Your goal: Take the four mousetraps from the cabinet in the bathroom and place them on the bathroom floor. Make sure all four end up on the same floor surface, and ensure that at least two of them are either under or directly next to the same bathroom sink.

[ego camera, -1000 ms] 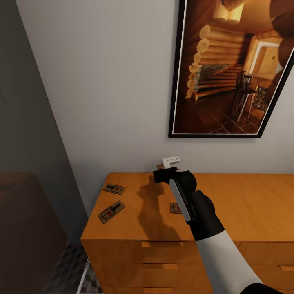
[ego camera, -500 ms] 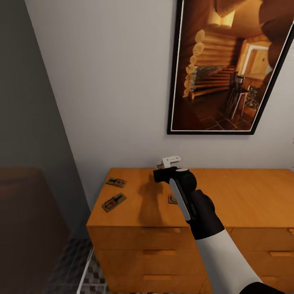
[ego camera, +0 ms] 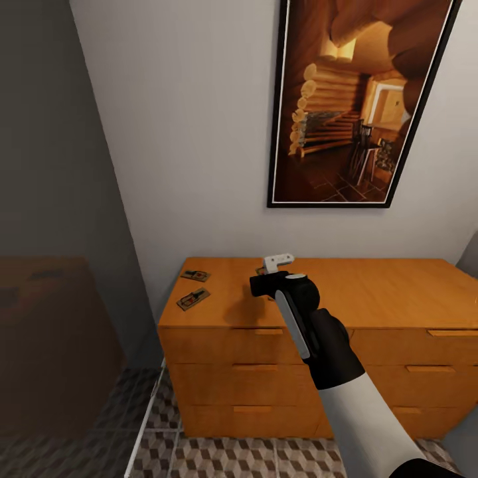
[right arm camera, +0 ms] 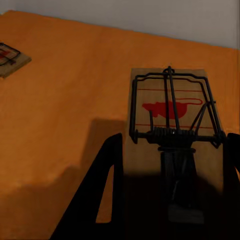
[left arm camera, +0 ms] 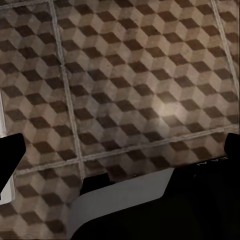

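Bathroom floor (ego camera: 219, 458): cube-patterned tiles in front of the cabinet; no trap lies on the stretch shown, and the left wrist view looks straight down at bare tiles (left arm camera: 125, 75).
Left gripper (left arm camera: 120, 150): only dark finger ends at the picture's edges, spread wide with nothing between them, hanging over the floor.
Mousetraps on the cabinet, left end: two lie flat on the top, the far one (ego camera: 196, 275) and the near one (ego camera: 193, 299), close together and apart from the arm.
Cabinet (ego camera: 372, 292): orange-brown sideboard against the wall, drawers closed.
Right gripper (ego camera: 279, 262): raised above the top, left of its middle, clamped on a trap.
Held mousetrap (right arm camera: 172, 150): wooden board with wire spring and red mark, sitting between the two dark fingers, lifted above the wood.
Fourth mousetrap: still on the cabinet; the arm covers part of the top.
Picture (ego camera: 352, 99): framed print on the wall above.
Progress: early, by my judgement. One trap grasped, three waiting, none set down; the sink placement is all to come.
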Tool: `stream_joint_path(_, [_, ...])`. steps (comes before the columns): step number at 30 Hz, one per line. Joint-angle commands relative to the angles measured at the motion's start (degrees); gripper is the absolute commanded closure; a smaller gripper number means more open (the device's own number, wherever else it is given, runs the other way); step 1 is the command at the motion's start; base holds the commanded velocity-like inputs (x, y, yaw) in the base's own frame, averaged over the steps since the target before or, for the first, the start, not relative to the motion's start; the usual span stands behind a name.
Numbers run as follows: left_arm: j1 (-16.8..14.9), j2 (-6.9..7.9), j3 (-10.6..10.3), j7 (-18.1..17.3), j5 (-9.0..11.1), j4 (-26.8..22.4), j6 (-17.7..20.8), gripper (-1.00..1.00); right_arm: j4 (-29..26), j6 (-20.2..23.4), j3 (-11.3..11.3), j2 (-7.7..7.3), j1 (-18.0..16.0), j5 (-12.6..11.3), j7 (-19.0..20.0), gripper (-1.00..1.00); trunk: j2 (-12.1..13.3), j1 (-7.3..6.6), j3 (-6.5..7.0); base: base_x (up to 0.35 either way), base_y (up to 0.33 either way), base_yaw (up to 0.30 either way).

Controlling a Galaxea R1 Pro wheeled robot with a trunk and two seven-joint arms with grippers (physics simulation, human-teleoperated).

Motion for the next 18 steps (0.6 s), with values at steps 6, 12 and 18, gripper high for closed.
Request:
stream_joint_path(6, [0.0,0.03,-0.2,0.0,0.1,0.0,-0.2,-1.0,0.0,0.2,0.0,0.01,0.0,-0.6,-0.6,1.0,0.0,-0.04,-0.06,-0.335,0.0,0.0])
stream_joint_path(12, [0.0,0.03,-0.2,0.0,0.1,0.0,-0.2,-1.0,0.0,0.2,0.0,0.01,0.0,-0.6,-0.6,1.0,0.0,-0.04,-0.06,-0.335,0.0,0.0])
stream_joint_path(18, [0.0,0.03,-0.2,0.0,0.1,0.0,-0.2,-1.0,0.0,0.1,0.0,0.01,0.0,-0.6,-0.6,1.0,0.0,-0.04,-0.06,-0.335,0.0,0.0])
